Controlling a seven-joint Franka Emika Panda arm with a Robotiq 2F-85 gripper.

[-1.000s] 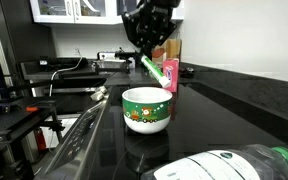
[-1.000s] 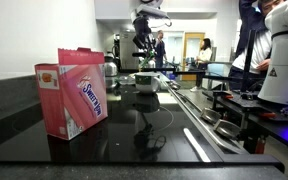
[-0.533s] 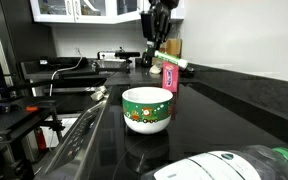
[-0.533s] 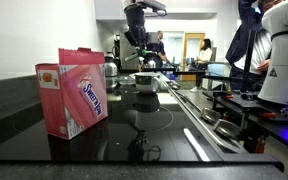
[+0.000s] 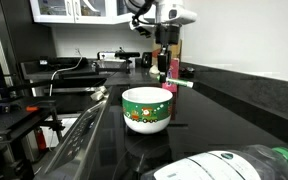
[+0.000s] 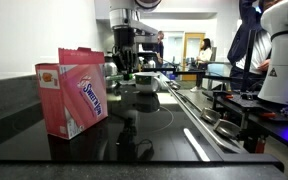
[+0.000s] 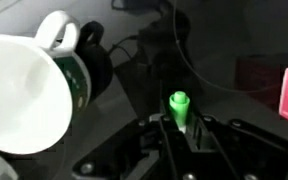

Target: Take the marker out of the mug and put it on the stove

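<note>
Gripper (image 7: pixel 180 128) seemingly clamped on marker (image 7: pixel 181 104), clear of mug (image 7: pixel 29 95); lower straight onto stove (image 6: pixel 156 118), release low, avoid rolling.

This is an office kitchenette. A glossy black glass stove (image 5: pixel 104 135) is set into a black stone counter (image 5: pixel 234 105). White glass-fronted cabinets (image 5: pixel 74 8) hang on the wall above the stove, a pink sweetener box (image 6: pixel 72 92) stands on it, and people (image 6: pixel 246 40) stand in an open room beyond it.
</note>
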